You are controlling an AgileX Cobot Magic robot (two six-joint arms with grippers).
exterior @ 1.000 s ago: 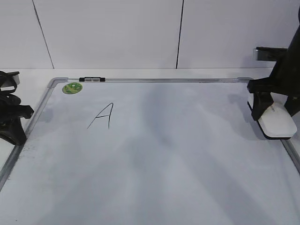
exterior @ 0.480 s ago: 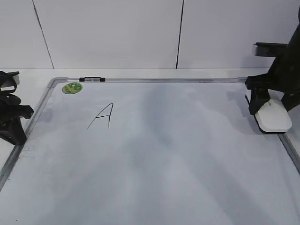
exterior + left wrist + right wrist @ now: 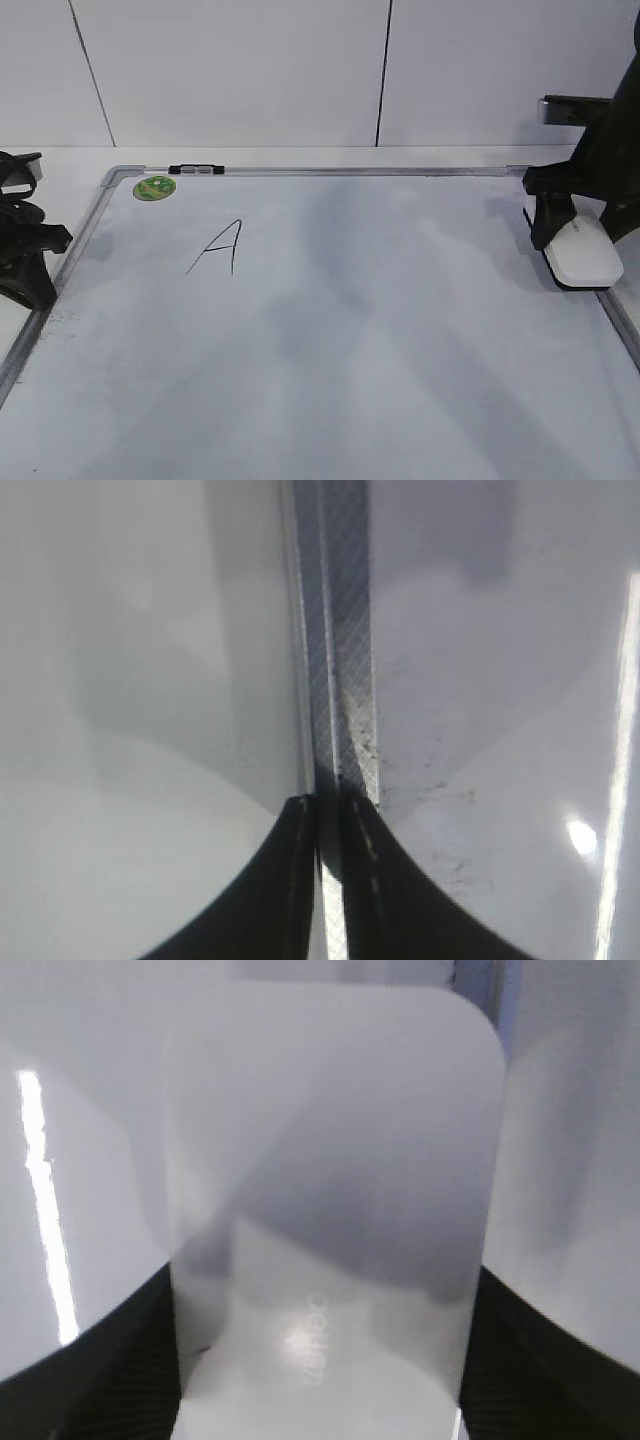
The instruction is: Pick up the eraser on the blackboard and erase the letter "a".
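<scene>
- Task status: the white oblong plastic eraser with rounded corners (image 3: 583,255) is clamped by the right gripper (image 3: 575,225) at the far right edge of the large white dry-erase blackboard with a grey metal frame (image 3: 330,172). In the exterior view the eraser's dark underside sits at or just above the board surface, just beside the right frame rail; contact cannot be confirmed.
- Right wrist view: the black fingers (image 3: 110,1380) stand on both long sides of the eraser (image 3: 335,1200), jaws closed against it. Pick-up appears complete.
- Lettering: only a tall angular capital "A" in thin black marker (image 3: 218,247) is visible, near the round green sticker (image 3: 154,187). No small cursive letter "a" shows anywhere on the board, so the capital is the one to erase; it is still untouched.
- Remaining: moving the eraser to the capital "A" and wiping the letter off, as judged from its position at the board edge.
- Left gripper (image 3: 325,880): parked over the left frame rail, jaws closed together on nothing.
- Change from earlier frames: the eraser sat slightly lower and further right a second ago, moved up toward the far corner, and has now settled between those positions. The left arm and the capital "A" are unchanged.
</scene>
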